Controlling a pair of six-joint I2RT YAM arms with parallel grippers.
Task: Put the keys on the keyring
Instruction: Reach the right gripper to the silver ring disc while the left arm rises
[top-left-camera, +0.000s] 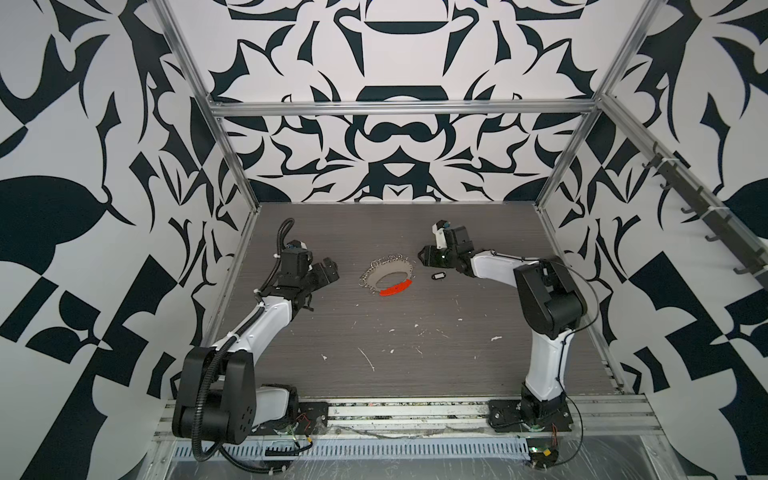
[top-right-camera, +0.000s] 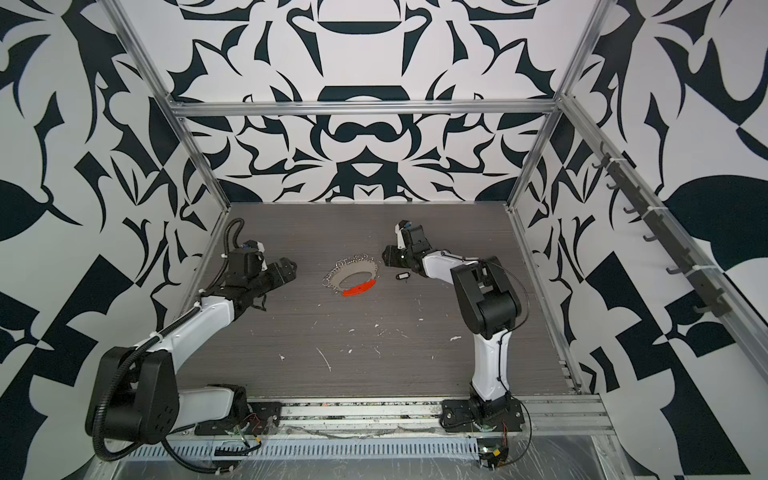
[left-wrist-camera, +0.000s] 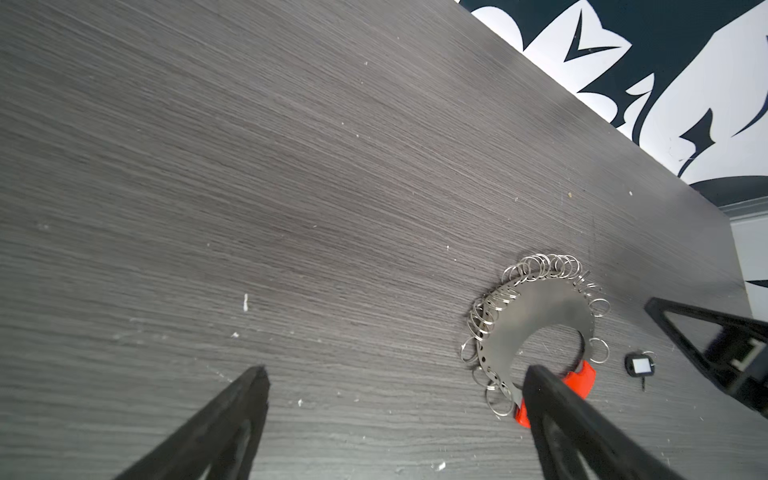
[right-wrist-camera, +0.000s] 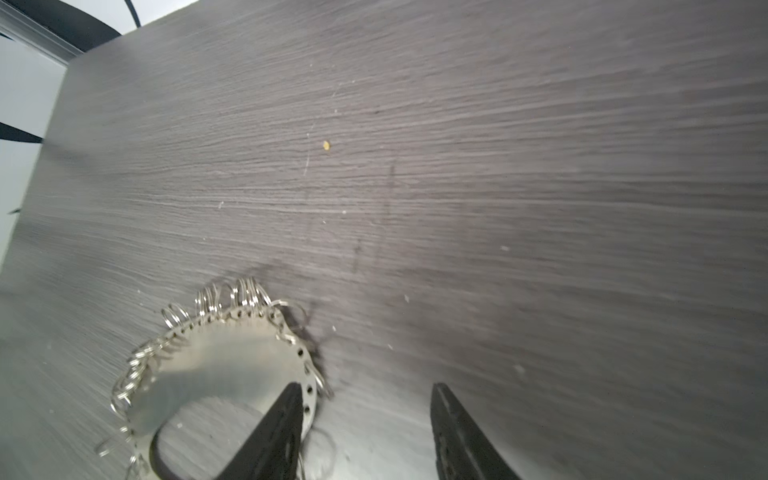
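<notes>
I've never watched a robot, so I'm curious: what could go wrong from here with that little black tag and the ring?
The tag is tiny and lies flat on the table; the right jaws may miss it or push it away. The ring lies loose, gripped by nothing, so it could slide. Its small rings sit near the tag and might snag.

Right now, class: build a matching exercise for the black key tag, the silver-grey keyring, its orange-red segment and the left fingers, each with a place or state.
1. small black oblong key tag
2. large oval silver-grey keyring
3. curved orange-red segment
4. left arm's black fingers

A. spread wide, holding nothing
B. the keyring's edge nearest the arm bases
C. fringed with small silver split rings
D. loose on the table, right of the keyring

Pairs: 1-D, 2-C, 3-B, 4-A
</notes>
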